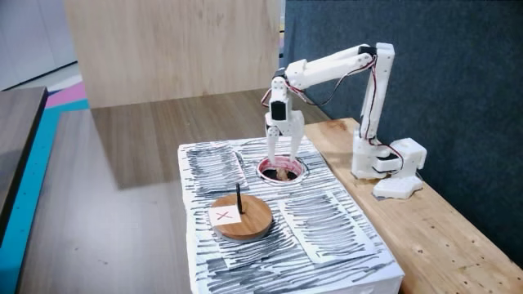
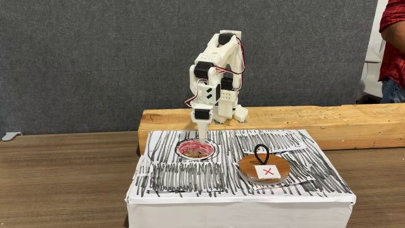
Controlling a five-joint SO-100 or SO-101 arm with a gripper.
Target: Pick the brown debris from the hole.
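Pincer (image 1: 281, 166) dipped into the hole (image 1: 297, 174), nothing lifted out yet.
Brown debris (image 2: 195, 152) right under the tips, grab and lift pending; fingers partly apart.

Box (image 2: 240, 190) on surface (image 2: 63, 183). Hole (image 2: 197, 150) in box top, debris (image 2: 198, 152) inside; wooden disc (image 2: 264, 170) to its right in this fixed view. Arm base (image 2: 221, 111) behind on plank (image 2: 329, 120).
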